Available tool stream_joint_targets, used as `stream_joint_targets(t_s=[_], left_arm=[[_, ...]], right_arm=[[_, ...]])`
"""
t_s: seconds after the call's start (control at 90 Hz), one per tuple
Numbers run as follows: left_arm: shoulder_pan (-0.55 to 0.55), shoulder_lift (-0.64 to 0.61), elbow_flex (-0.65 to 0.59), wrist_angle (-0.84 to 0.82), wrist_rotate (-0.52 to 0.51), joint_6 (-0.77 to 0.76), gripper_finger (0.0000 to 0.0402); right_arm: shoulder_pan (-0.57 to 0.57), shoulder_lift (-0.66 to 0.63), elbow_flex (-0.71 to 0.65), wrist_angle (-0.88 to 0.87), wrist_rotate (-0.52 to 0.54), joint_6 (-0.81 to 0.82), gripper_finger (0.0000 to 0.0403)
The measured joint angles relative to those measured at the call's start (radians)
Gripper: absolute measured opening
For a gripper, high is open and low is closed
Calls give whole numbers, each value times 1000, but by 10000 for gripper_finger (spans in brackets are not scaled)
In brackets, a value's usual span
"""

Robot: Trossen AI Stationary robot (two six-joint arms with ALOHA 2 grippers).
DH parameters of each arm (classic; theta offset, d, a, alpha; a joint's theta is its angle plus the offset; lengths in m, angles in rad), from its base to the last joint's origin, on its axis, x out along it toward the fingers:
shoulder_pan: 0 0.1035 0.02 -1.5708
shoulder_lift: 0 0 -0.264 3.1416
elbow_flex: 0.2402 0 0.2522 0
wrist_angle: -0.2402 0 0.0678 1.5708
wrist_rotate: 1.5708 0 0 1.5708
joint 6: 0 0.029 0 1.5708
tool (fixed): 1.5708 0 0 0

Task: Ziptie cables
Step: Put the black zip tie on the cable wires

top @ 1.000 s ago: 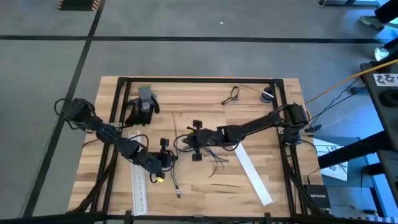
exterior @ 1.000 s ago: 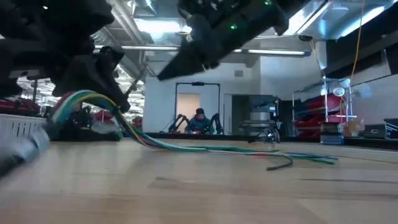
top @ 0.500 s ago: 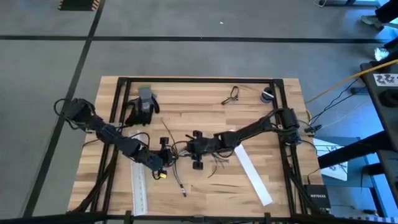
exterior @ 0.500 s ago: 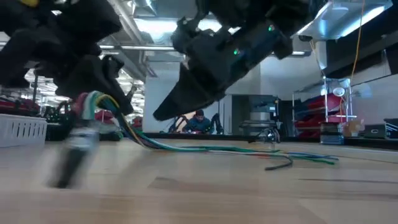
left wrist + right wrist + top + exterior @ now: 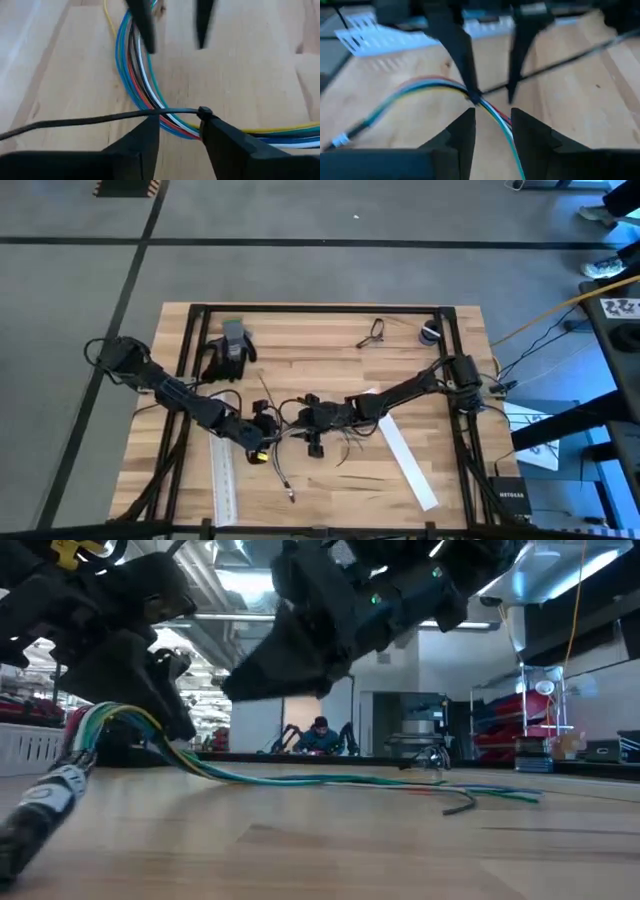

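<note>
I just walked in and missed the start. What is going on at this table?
Two robot arms are bundling cables with a zip tie near the middle of the wooden table. The left gripper straddles the coloured wires right where the black tie loops around them. The right gripper faces it from the other side, open over the same bundle. The tie's long tail trails loose.

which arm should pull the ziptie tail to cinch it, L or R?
Probably right. The left gripper straddles the cables at the zip tie head, so it is best kept as the anchor. The right gripper is open and faces the bundle, free to take the tail.
</note>
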Motion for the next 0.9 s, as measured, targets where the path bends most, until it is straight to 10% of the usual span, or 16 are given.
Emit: stream_joint_targets(t_s=[0.389,0.9], left_arm=[[3,0,0,40,-1,-41,134],[1,0,36,-73,-3,-101,134]], right_arm=[[73,143,101,109,243,-32,111],[70,165,130,-11,306,-84,111]])
